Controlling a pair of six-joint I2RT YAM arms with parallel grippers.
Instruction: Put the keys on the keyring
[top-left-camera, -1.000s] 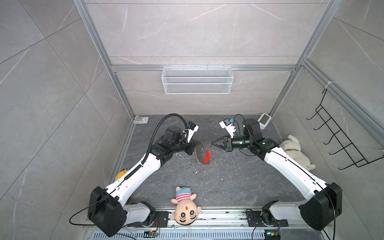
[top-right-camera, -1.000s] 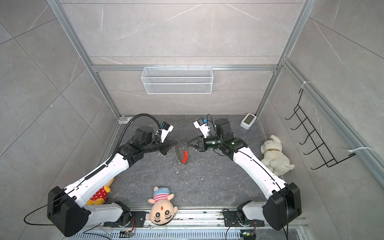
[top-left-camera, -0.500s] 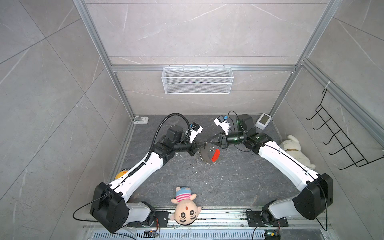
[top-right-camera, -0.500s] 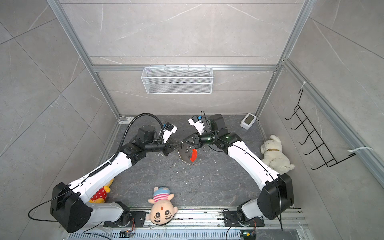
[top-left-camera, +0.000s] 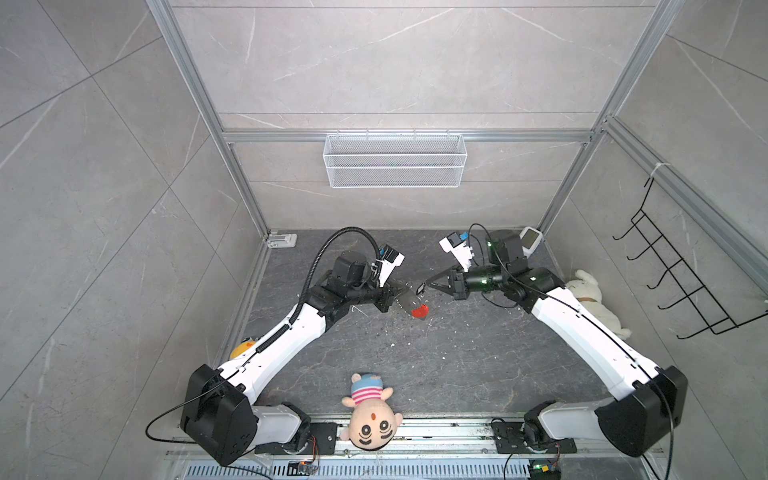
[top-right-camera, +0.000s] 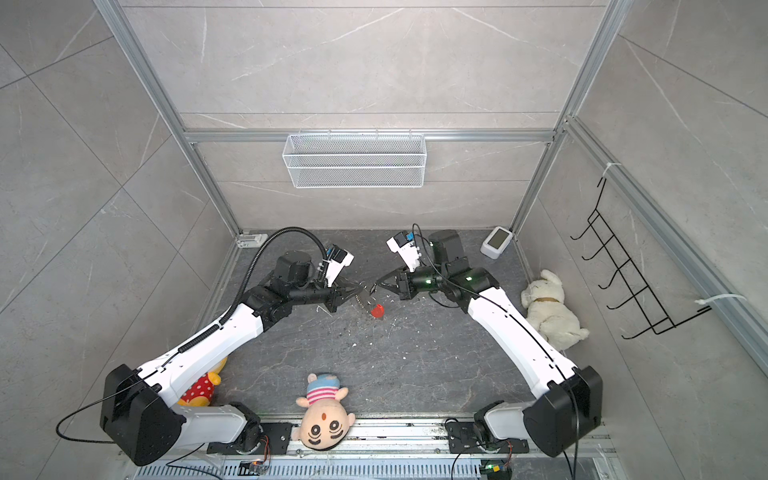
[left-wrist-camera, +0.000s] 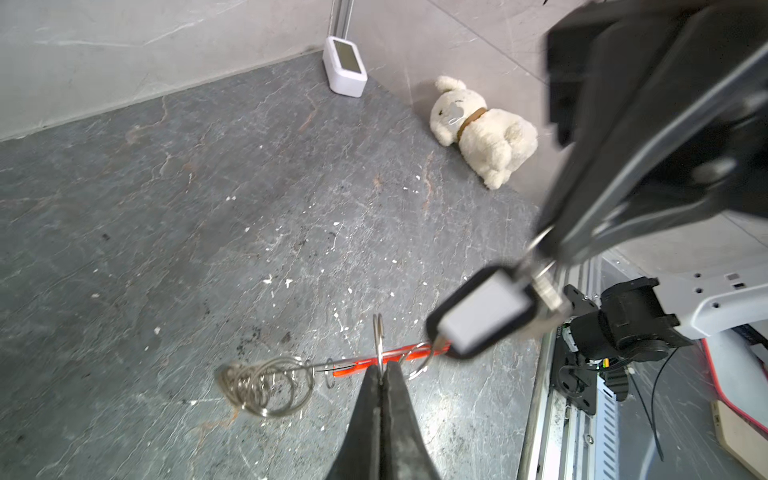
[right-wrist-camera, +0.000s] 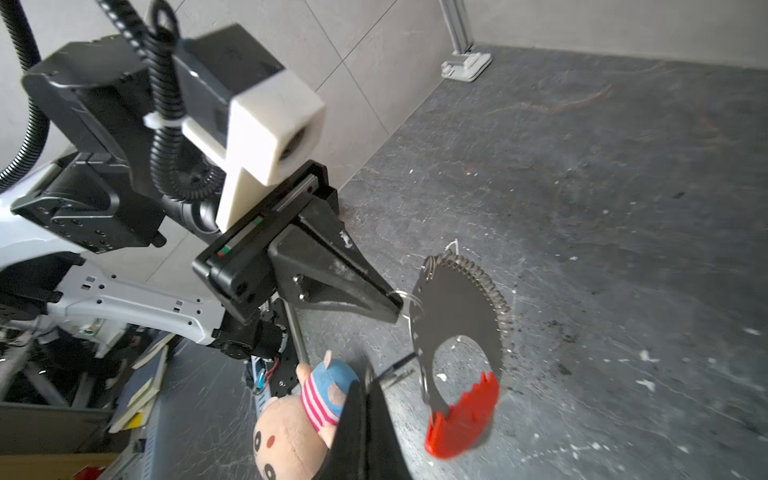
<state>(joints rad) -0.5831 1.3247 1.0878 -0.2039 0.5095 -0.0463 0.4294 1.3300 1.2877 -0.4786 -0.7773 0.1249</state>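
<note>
The keyring (top-left-camera: 406, 302) (top-right-camera: 365, 301), a flat metal loop edged with small silver rings and ending in a red segment (right-wrist-camera: 465, 415), hangs above the floor. My left gripper (left-wrist-camera: 382, 368) (top-left-camera: 395, 293) is shut on one of its small rings (left-wrist-camera: 378, 338). The keys (left-wrist-camera: 482, 318) (top-left-camera: 420, 288), a black head with a pale label, hang from my right gripper (right-wrist-camera: 368, 382) (top-right-camera: 379, 285), which is shut on them. In the left wrist view the keys overlap the keyring's red end. In the right wrist view a thin dark blade shows past the fingertips.
A striped-shirt plush doll (top-left-camera: 370, 419) lies at the front rail and a white plush dog (top-left-camera: 590, 303) by the right wall. A yellow plush (top-left-camera: 243, 347) lies under the left arm. A white clock (top-left-camera: 531, 239) stands at the back right. A wire basket (top-left-camera: 395, 160) hangs on the back wall.
My right gripper moved left to the keyring half a second ago and has since drawn back right a little. The keyring has swung from face-on to nearly edge-on.
</note>
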